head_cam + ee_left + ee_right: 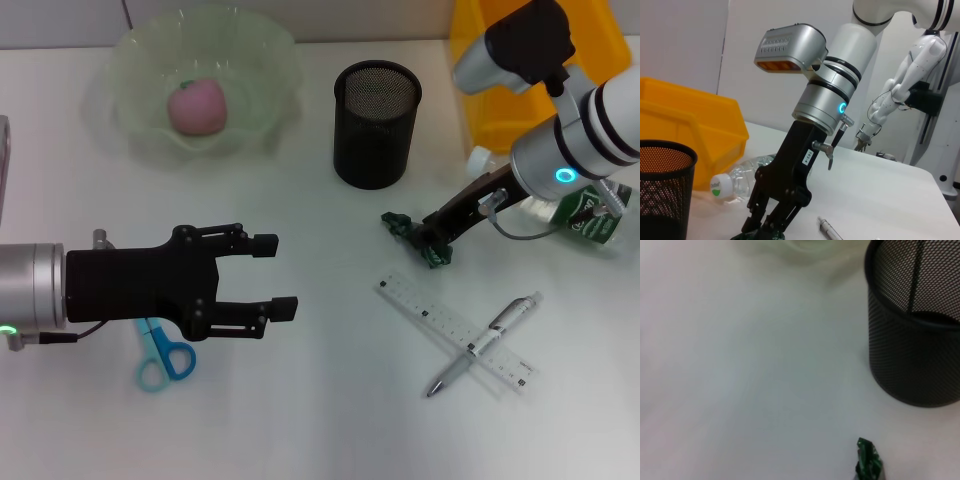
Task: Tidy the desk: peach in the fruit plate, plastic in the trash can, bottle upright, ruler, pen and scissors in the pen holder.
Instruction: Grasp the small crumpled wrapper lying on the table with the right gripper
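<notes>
A pink peach [197, 107] lies in the pale green fruit plate [135, 60] at the back left. My right gripper [432, 246] reaches down at mid-table, closing on the crumpled green plastic [400, 224], which still touches the table. In the left wrist view that gripper [762, 227] stands over the plastic [757, 235]. The clear bottle [585, 215] lies on its side at the right. The transparent ruler [440, 322] lies under the silver pen [490, 340]. Blue scissors [160, 355] lie under my left gripper [275, 275], which hovers open and empty.
The black mesh pen holder [376, 125] stands at the back centre. Behind my right arm sits the yellow trash can [495, 70]. In the left wrist view, the bottle [740, 177] lies in front of that yellow bin [690, 125].
</notes>
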Robot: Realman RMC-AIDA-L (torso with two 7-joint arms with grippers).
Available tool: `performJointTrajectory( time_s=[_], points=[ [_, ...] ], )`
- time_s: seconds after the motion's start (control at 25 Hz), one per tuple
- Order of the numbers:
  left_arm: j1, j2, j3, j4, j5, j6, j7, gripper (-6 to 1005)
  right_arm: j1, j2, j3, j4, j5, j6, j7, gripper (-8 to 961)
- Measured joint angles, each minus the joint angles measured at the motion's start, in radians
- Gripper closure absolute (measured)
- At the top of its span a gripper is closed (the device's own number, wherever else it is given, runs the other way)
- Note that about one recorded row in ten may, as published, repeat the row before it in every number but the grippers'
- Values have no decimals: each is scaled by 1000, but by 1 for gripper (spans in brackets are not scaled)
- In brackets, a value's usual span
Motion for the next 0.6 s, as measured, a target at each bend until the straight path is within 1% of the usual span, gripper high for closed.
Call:
performJointTrajectory(
  time_s=[0.08, 0.4, 0.56, 0.6],
  points=[
    [-2, -1, 0, 0, 0, -2, 0, 202, 0, 0, -5, 0, 0, 1, 0, 602],
    [-2, -1, 0, 0, 0, -9, 0, 203, -8, -1, -6, -13, 4, 3, -3, 807],
    [-1, -1, 0, 0, 0, -9, 0, 203, -30, 0, -6, -41, 14, 3, -5, 854],
    [0, 0, 0, 0, 0, -9, 0, 203, -48, 0, -5, -60, 29, 3, -10, 866]
  ],
)
